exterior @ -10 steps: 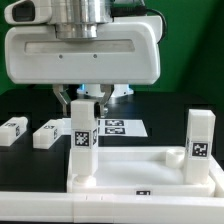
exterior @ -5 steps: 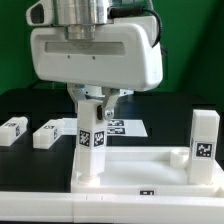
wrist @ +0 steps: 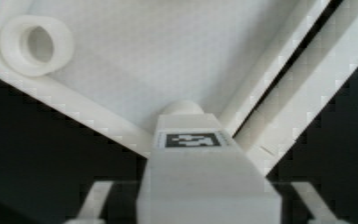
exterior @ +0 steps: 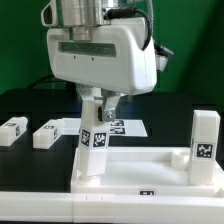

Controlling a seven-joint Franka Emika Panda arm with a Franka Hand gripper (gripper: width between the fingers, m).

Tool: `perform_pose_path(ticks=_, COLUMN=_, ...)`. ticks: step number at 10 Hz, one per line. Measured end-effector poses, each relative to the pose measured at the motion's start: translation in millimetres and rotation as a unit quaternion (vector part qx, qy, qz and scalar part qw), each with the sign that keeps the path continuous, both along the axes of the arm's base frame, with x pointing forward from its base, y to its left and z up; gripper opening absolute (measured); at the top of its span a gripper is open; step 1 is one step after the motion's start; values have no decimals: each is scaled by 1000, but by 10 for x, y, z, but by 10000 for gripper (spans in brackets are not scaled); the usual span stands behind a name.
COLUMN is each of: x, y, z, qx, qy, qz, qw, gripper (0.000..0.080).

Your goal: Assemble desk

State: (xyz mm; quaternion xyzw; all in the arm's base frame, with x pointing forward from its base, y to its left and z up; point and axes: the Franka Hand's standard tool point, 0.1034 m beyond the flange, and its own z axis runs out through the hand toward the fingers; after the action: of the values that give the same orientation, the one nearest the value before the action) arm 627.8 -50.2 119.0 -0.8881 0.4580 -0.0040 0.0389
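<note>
Above black table (exterior: 18,104), jaws grip 1 leg (exterior: 92,150).

Bright, even light fills the exterior view. The white tabletop (exterior: 140,165), nearest the camera, is close to washed out and its rim edges barely separate. The underside of my wrist housing (exterior: 100,55) sits in grey shade, and the black table (exterior: 30,105) swallows detail. The picture is coarse and soft throughout. In the wrist view, the leg (wrist: 197,165) held in my gripper (wrist: 197,205) is blurred and its tag smeared, and the round socket (wrist: 43,45) has soft, glowing edges.
</note>
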Motion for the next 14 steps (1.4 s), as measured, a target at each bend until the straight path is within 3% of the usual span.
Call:
perform_pose_path(ticks=2, x=24, y=27, z=12, qx=-9, qy=-4, qz=65, qw=998, gripper=572)
perform_pose_path(ticks=3, x=30, y=45, z=14, qx=-11, qy=-8, qz=112, qw=994, gripper=572)
perform_pose_path(ticks=4, x=28, y=36, z=11, qx=-13, qy=-11, qz=154, qw=988, gripper=636)
perform_pose_path(ticks=7, x=27, y=36, z=9, qx=-17, qy=-16, qz=255, qw=967, gripper=645)
perform_pose_path(ticks=9, x=40, y=41, z=-32, qx=-36, qy=-28, qz=330, qw=943, gripper=649)
perform_pose_path(ticks=14, x=129, y=-9, z=-4, qx=-74, qy=-49, qz=519, qw=850, gripper=649)
